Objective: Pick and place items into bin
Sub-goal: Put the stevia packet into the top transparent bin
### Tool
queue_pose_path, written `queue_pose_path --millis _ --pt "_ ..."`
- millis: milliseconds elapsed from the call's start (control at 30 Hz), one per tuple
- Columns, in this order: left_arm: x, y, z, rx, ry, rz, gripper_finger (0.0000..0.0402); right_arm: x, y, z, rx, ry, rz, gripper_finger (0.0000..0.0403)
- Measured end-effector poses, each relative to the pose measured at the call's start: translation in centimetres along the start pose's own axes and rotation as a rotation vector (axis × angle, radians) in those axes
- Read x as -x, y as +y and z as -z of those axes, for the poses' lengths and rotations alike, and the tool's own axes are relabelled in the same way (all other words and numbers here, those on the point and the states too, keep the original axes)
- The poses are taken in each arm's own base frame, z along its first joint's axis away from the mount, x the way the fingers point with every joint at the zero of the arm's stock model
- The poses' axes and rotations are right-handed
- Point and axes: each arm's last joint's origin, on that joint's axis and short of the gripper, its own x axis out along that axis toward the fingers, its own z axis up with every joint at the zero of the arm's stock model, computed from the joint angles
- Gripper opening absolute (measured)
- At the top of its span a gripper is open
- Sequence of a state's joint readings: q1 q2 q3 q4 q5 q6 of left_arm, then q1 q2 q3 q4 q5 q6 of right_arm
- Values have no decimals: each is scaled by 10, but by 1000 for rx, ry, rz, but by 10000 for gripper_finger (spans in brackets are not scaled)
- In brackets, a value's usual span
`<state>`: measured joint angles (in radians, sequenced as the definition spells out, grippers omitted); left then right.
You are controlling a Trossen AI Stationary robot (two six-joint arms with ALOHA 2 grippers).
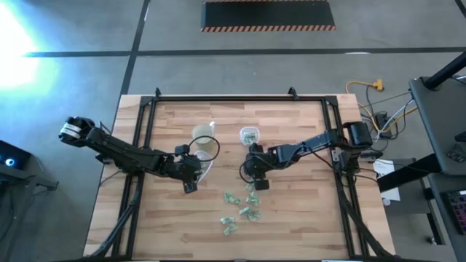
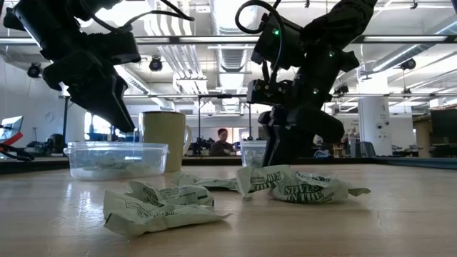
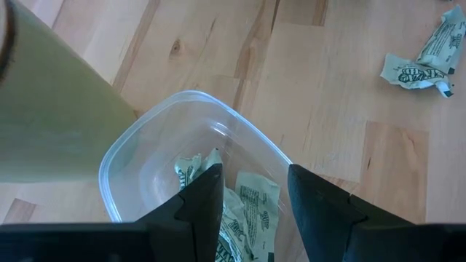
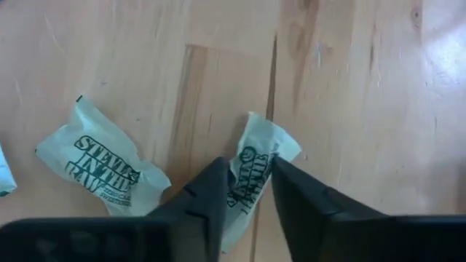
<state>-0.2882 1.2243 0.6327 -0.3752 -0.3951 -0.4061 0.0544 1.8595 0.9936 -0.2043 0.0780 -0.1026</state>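
Note:
Several small pale-green and white wrapped pieces (image 1: 240, 207) lie scattered on the wooden table, near its near edge. More of them lie inside a clear plastic bin (image 3: 138, 138), which stands beside the pale yellowish cup (image 1: 204, 144). My left gripper (image 3: 255, 189) hovers open above the bin (image 2: 118, 158), touching nothing. My right gripper (image 4: 249, 182) is down at the table's middle (image 1: 255, 182), closing on one wrapped piece. A second piece (image 4: 102, 167) lies loose beside it. My right gripper has a wrapped piece between its two part-open fingers, not yet pinched, at the piece's nearer end (image 4: 247, 171). The fingers come from above, pointing down. The piece's far end (image 4: 271, 138) sticks out beyond the fingertips and lies flat on the wood.
A small clear container (image 1: 250, 135) holding green pieces stands just beyond my right gripper; it also shows in the low view (image 2: 253, 152). The cup (image 2: 164, 139) stands close behind the bin. Black frame rails run along the table's left, right and far edges. Bare wood lies toward the near corners.

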Motion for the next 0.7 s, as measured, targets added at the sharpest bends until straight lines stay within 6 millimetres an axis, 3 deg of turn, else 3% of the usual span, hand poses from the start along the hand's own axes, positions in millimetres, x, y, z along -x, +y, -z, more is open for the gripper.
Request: queue_pose_path --millis 300,567,700 --pt "0 0 0 0 0 0 139 2 0 -1 38 -5 4 22" --pt "0 0 0 -2 0 0 139 22 -3 -9 73 -72 22 13" --pt "0 0 0 -2 0 -1 139 35 -8 -13 100 -95 135 13"
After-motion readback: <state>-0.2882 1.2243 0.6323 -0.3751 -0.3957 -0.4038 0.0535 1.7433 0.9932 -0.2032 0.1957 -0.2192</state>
